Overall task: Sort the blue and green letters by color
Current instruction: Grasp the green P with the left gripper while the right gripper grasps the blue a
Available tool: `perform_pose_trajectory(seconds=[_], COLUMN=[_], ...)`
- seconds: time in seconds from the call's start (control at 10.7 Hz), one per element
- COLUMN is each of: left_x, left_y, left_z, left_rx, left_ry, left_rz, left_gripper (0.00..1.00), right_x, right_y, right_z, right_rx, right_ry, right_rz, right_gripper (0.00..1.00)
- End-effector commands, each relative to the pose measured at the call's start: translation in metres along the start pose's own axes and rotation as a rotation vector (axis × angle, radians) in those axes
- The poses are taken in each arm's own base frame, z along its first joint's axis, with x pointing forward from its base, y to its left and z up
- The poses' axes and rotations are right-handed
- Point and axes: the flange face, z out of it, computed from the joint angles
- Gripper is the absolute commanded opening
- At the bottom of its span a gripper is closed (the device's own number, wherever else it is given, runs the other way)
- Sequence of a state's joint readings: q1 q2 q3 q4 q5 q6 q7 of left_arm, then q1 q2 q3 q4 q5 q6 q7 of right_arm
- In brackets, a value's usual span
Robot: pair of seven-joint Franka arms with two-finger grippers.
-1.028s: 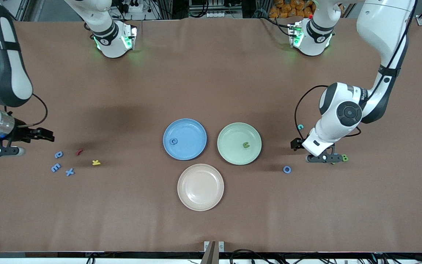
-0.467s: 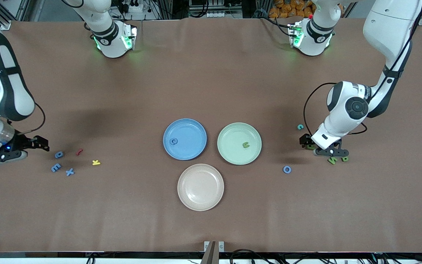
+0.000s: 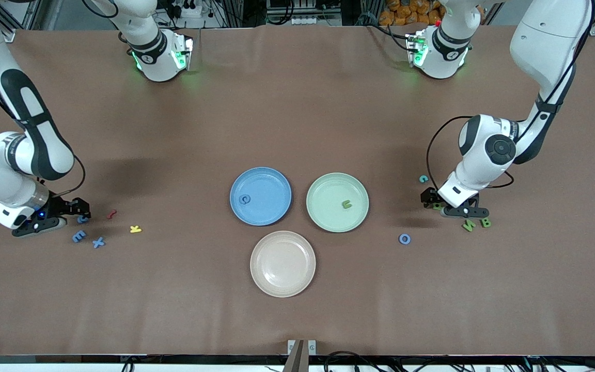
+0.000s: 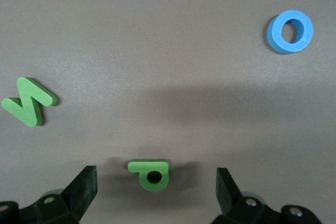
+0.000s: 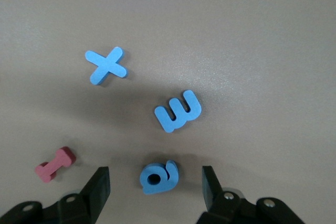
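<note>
Presently, my right gripper (image 5: 155, 195) straddles the blue P (image 5: 159, 176) beside the blue E (image 5: 178, 111), fingers spread; my left gripper (image 4: 155, 195) brackets the green P (image 4: 149, 172), wide open. I judge either flat letter could skid aside when pinched.

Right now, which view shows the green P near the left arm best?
The left wrist view: the green P lies large and unobstructed between the left tool's open fingers. The front view shows only a green sliver beside that tool. The right wrist view doesn't show it.
</note>
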State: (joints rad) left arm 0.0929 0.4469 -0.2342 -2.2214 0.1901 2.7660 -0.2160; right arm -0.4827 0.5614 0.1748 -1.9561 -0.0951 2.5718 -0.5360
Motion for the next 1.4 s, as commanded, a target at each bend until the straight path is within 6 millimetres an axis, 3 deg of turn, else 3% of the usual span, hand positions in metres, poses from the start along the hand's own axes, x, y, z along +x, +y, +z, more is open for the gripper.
perform_pose_trajectory(seconds=[0.0, 0.28, 0.37, 0.47, 0.56, 0.65, 0.75, 1.03, 1.21, 1.31], left_x=[-0.007, -0.011, -0.011, -0.013, -0.014, -0.015, -0.016, -0.017, -0.016, -0.015], left_y=[0.000, -0.008, -0.008, -0.009, -0.009, -0.008, -0.008, -0.007, -0.006, -0.006], left_z=[0.008, 0.013, 0.013, 0.013, 0.014, 0.014, 0.014, 0.016, 0.016, 0.011], left_rx=[-0.001, -0.001, -0.002, -0.004, -0.003, -0.003, -0.003, 0.007, 0.006, 0.010], left_ry=[0.023, 0.031, 0.035, 0.038, 0.035, 0.034, 0.033, 0.039, 0.045, 0.047], left_rz=[0.046, 0.049, 0.049, 0.047, 0.048, 0.049, 0.050, 0.086, 0.088, 0.083], left_gripper=[1.00, 1.00, 1.00, 0.94, 0.73, 0.57, 0.45, 0.23, 0.23, 0.23], right_x=[-0.007, -0.008, -0.011, -0.011, -0.011, -0.008, 0.000, 0.023, 0.047, 0.061], right_y=[0.007, 0.005, 0.010, 0.009, 0.008, 0.006, -0.004, -0.049, -0.103, -0.142], right_z=[0.014, 0.027, 0.027, 0.027, 0.026, 0.018, 0.006, -0.044, -0.049, -0.046], right_rx=[-0.010, -0.004, -0.008, -0.008, -0.006, -0.009, -0.007, 0.007, 0.007, 0.000], right_ry=[-0.003, -0.002, -0.005, -0.007, -0.010, -0.011, -0.023, -0.102, -0.131, -0.141], right_rz=[-0.003, 0.007, 0.014, 0.017, 0.024, 0.020, 0.028, 0.145, 0.269, 0.334], right_gripper=[0.76, 0.67, 0.55, 0.32, 0.06, 0.00, 0.00, 0.00, 0.00, 0.00])
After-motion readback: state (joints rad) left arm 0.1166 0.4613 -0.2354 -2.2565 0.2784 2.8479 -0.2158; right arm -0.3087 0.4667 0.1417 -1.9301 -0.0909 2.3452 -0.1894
